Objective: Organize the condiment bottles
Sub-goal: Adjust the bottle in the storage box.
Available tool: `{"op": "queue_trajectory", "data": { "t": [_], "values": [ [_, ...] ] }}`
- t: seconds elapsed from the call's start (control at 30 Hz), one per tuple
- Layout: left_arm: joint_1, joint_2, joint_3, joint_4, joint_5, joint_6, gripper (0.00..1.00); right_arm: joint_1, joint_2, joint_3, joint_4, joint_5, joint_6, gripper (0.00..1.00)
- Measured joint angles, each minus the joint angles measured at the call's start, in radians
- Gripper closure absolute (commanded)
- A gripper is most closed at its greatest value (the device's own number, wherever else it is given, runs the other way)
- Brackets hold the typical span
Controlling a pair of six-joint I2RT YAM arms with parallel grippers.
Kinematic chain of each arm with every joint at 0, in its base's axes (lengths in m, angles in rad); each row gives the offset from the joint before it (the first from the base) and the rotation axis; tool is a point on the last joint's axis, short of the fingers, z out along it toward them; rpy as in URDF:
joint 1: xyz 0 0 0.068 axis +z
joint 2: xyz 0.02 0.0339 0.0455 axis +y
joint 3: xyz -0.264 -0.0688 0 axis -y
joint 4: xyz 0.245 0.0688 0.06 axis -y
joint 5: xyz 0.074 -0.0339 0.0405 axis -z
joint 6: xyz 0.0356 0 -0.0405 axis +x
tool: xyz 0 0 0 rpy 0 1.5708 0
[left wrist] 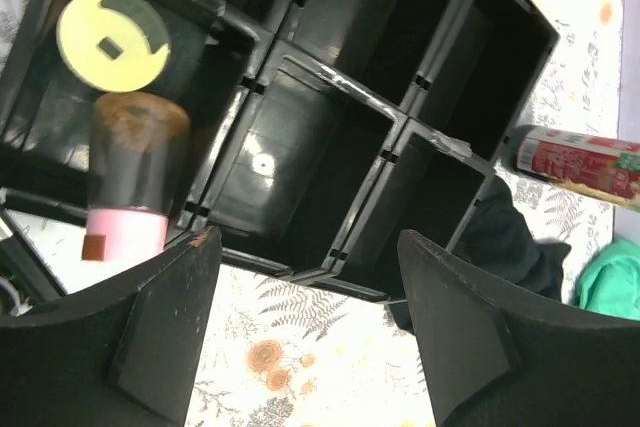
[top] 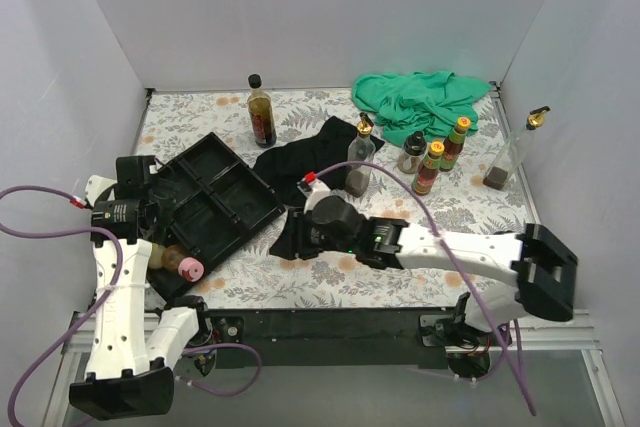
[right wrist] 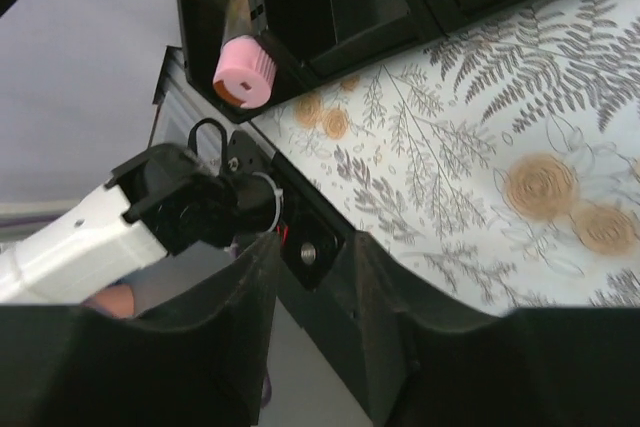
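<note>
A pink-lidded shaker (top: 189, 268) lies in the near corner compartment of the black tray (top: 225, 197). It also shows in the left wrist view (left wrist: 128, 182) and the right wrist view (right wrist: 246, 70). A yellow-lidded shaker (left wrist: 112, 39) lies beside it. A dark black-capped bottle (top: 261, 112) stands at the back. A clear gold-spouted bottle (top: 360, 159), a grey-lidded jar (top: 411, 153) and two red sauces (top: 429, 168) stand at centre right. My left gripper (top: 135, 179) (left wrist: 308, 247) is open and empty over the tray's edge. My right gripper (top: 295, 237) (right wrist: 312, 242) is narrowly open, empty, low over the table.
A black cloth (top: 300, 162) lies beside the tray and a green cloth (top: 420, 102) at the back right. Another gold-spouted bottle (top: 515, 152) stands at the right wall. A red-labelled bottle (left wrist: 580, 165) shows beyond the tray. The table's front edge (right wrist: 300, 217) is some way off from my right gripper.
</note>
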Motion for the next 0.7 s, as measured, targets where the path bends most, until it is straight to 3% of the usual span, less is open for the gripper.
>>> {"op": "queue_trajectory", "data": {
  "t": [0.07,0.1,0.17,0.33,0.7],
  "values": [
    [0.000,-0.001,0.003,-0.032,-0.005,-0.023,0.32,0.023,0.105,0.043,0.052,0.022,0.016,0.76],
    [0.000,0.002,0.016,-0.039,-0.007,-0.025,0.34,0.031,0.156,0.064,0.080,0.033,0.021,0.88],
    [0.000,0.012,0.064,-0.043,-0.016,-0.032,0.36,0.042,0.239,0.100,0.123,0.050,0.029,0.97],
    [0.000,0.021,0.134,-0.076,-0.077,-0.122,0.36,0.079,0.469,0.253,0.209,0.038,0.068,0.99],
    [0.000,0.063,0.118,-0.118,-0.054,-0.161,0.35,0.089,0.632,0.287,0.438,-0.072,0.094,0.99]
  ]
}}
